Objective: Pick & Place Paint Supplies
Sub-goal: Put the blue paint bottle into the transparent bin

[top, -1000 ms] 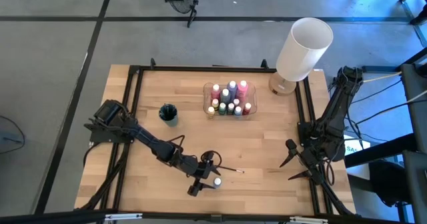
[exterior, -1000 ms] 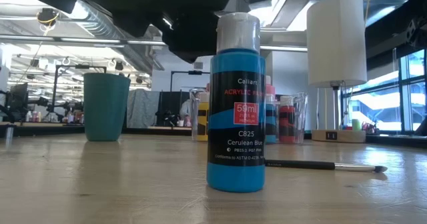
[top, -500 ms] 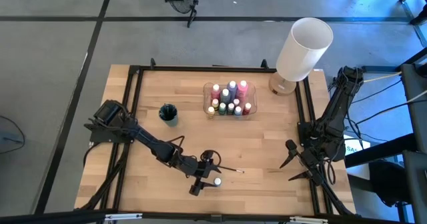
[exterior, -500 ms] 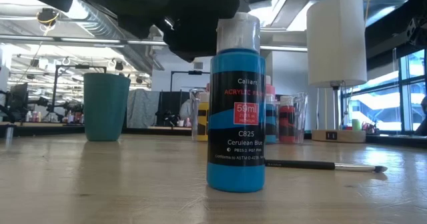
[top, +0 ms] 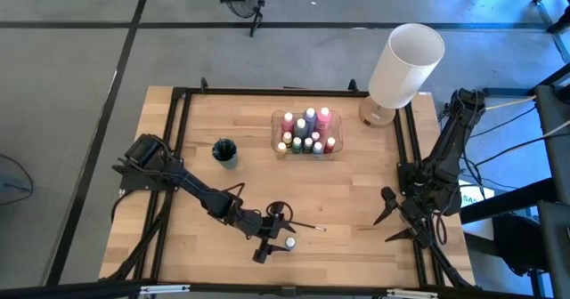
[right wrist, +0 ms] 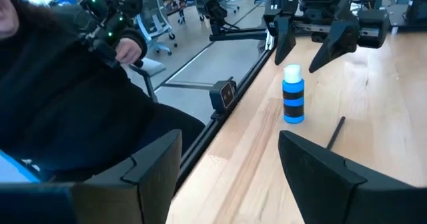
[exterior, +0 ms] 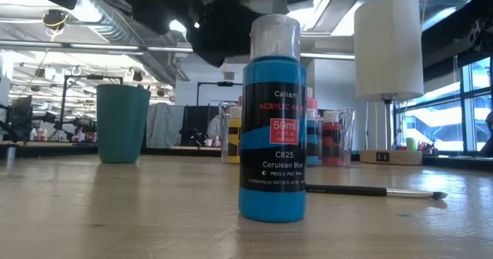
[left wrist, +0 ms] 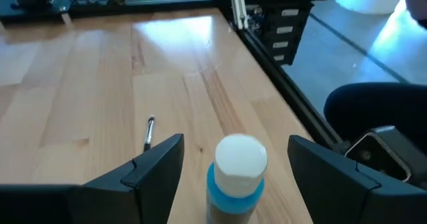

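blue bottle, one, stands between open, empty left gripper; one paintbrush.

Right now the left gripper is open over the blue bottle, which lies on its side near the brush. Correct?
Not quite. The left gripper is open over the blue bottle, near the brush, but the bottle stands upright, as the low view shows.
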You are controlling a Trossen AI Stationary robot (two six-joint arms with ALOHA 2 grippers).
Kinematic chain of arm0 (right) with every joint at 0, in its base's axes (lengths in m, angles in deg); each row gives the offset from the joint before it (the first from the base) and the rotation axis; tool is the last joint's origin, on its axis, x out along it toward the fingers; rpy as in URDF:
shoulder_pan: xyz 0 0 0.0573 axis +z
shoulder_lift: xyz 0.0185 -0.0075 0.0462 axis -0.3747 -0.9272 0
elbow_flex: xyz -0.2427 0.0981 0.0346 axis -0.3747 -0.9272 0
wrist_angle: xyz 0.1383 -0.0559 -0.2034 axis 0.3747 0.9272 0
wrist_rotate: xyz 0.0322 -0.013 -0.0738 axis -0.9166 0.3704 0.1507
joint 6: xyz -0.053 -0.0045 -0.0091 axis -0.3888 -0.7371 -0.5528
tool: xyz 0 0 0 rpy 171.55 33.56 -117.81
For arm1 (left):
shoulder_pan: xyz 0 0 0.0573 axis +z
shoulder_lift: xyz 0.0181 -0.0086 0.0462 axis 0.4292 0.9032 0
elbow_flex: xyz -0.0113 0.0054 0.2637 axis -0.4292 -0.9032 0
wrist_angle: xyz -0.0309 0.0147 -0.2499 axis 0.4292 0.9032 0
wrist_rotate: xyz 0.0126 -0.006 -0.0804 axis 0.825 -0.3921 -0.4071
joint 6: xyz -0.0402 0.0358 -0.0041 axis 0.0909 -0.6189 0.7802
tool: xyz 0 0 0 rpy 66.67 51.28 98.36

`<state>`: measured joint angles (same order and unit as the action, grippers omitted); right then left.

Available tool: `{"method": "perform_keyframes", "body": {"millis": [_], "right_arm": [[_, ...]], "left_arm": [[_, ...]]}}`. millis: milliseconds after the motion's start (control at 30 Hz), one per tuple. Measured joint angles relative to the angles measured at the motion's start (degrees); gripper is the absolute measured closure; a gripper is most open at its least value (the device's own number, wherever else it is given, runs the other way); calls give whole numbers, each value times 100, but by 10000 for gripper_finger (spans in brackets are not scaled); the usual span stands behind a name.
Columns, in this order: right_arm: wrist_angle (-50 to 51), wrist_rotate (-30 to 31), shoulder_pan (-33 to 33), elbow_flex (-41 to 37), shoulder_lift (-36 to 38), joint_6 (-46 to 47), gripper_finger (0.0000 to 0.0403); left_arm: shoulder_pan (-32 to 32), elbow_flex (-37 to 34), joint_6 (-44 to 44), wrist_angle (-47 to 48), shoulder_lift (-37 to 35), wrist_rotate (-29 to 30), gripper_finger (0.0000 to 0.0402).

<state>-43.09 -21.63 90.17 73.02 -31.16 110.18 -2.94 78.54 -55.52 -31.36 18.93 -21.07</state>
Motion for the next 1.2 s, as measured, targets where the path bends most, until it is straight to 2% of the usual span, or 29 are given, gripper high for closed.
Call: {"method": "perform_keyframes", "body": {"millis": [600,933,1200], "right_arm": [[-928,4,2,0,-504,-32,151],[-1988,1,0,0,-1032,-6,151],[-2058,-1,1,0,-1234,-32,151]], "left_arm": [[-92,0,-64,39,24,215,137],[-66,0,-215,91,24,278,137],[-92,0,-162,186,21,226,137]]}}
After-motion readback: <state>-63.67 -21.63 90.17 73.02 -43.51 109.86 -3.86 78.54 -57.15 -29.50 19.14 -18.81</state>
